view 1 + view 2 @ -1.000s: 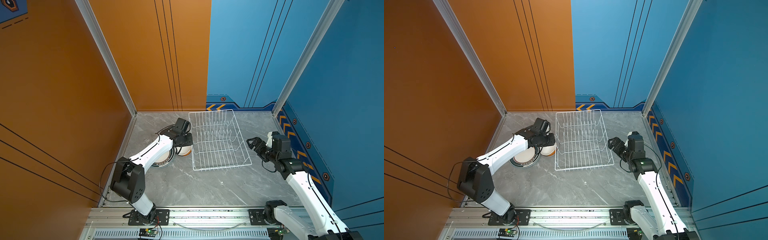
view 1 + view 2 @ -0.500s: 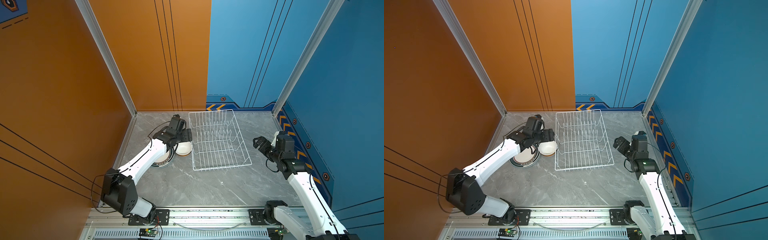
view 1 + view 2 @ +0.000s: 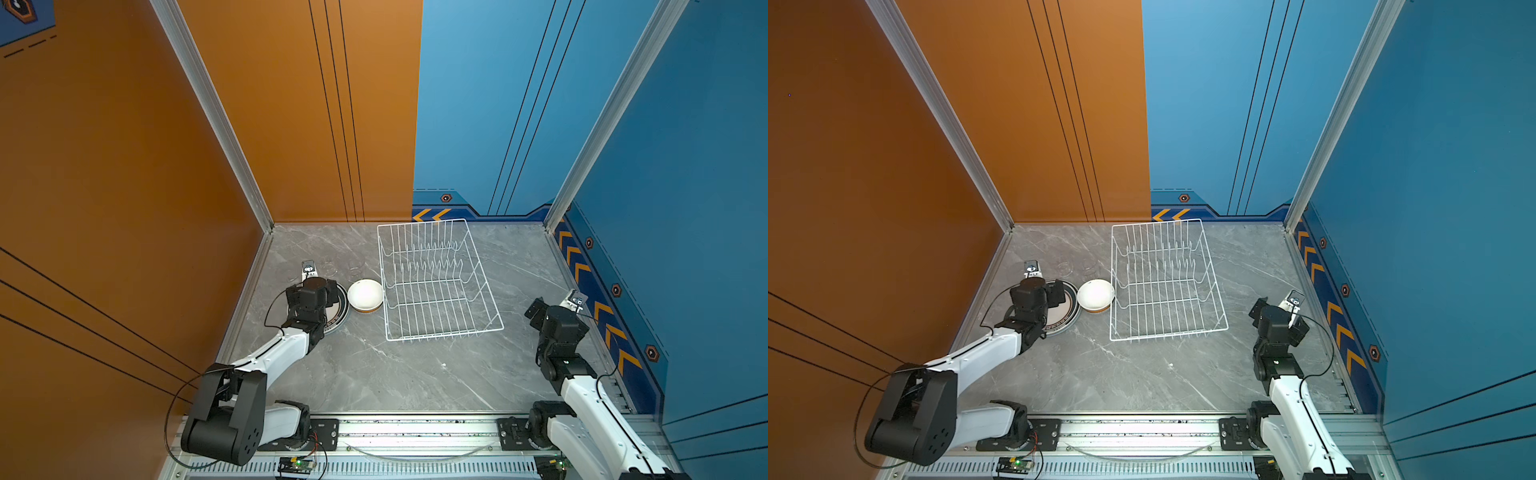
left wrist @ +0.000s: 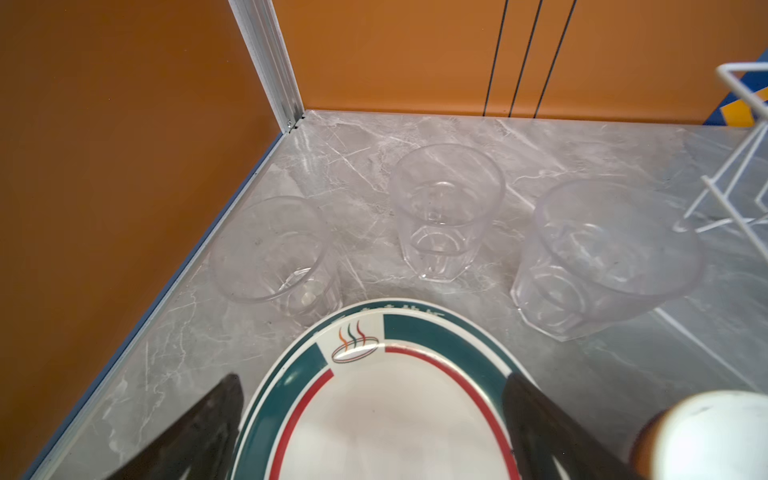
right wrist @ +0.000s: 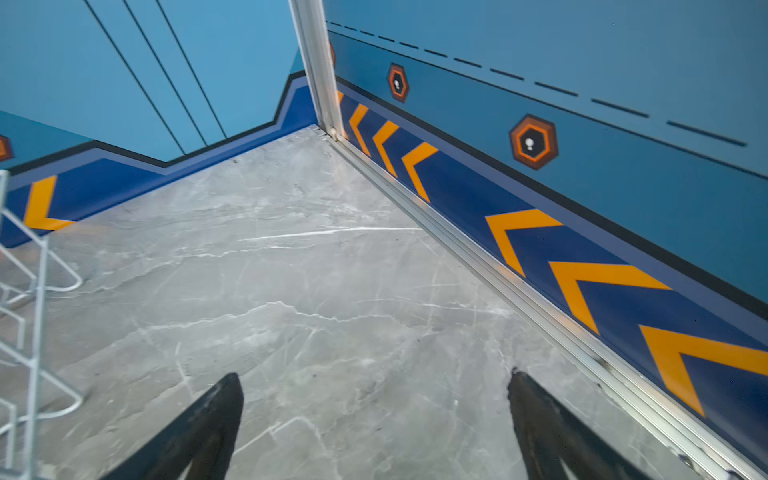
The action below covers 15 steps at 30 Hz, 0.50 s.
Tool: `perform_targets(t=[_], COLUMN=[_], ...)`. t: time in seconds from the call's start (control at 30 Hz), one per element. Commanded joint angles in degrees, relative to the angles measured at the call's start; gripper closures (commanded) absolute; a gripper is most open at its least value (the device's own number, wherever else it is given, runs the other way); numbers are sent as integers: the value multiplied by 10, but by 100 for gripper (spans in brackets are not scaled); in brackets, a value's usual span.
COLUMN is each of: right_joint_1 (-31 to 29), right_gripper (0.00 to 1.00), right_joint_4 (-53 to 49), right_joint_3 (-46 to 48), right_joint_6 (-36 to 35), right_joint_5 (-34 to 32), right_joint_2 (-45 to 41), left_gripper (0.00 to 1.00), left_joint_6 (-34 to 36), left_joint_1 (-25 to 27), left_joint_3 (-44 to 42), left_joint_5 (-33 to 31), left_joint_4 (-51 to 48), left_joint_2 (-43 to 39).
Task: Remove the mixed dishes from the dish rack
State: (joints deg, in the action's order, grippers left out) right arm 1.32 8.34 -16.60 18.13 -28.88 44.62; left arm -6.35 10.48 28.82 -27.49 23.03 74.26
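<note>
The white wire dish rack (image 3: pixel 440 328) (image 3: pixel 1167 332) stands empty in the middle of the table in both top views. Left of it lie a dark-ringed plate (image 3: pixel 340 309) (image 4: pixel 374 415) and a bowl (image 3: pixel 365 294) (image 3: pixel 1095 294) (image 4: pixel 706 436), white on top with an orange edge. Three clear tumblers (image 4: pixel 274 253) (image 4: pixel 446 208) (image 4: pixel 602 249) stand upright behind the plate. My left gripper (image 3: pixel 322 293) (image 4: pixel 372 382) hovers open over the plate, holding nothing. My right gripper (image 3: pixel 536 309) (image 5: pixel 374 382) is open over bare table right of the rack.
The orange wall (image 3: pixel 166 208) runs close along the left of the dishes. The blue wall with orange chevrons (image 5: pixel 582 282) is close on the right of my right gripper. A rack corner (image 5: pixel 25 291) shows in the right wrist view.
My left gripper has opened and pulled back from the bowl to above the plate; the bowl stays on the table. My right arm has drawn back towards the right wall.
</note>
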Motion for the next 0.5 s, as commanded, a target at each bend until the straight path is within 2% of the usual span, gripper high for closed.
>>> perform_targets(t=[0.0,0.03,0.2,0.27,0.4,0.47], right_joint_1=[10,11,16,24,51,52], right_gripper=[0,0,0,0,0,0], right_joint_4=[78,99,147,192,260,282], right_joint_3=[11,18,13,11,-12,-33], right_joint_6=[-16,-18,-10,0,17,19], right_joint_5=[-32,-25,-22,-23,29,34], right_joint_2=[2,15,115,164,252,307], left_gripper=[2,2,2,2,2,2], left_joint_6=[55,64,69,73,70,56], left_joint_1=[-5,-7,-8,-13,-41,-64], left_joint_3=[-22,-26,-34,-72,-85,-100], left_joint_5=[10,11,-3,4,44,71], left_joint_4=[105,129,116,201,253,325], left_joint_2=[-4,2,30,50,66,109])
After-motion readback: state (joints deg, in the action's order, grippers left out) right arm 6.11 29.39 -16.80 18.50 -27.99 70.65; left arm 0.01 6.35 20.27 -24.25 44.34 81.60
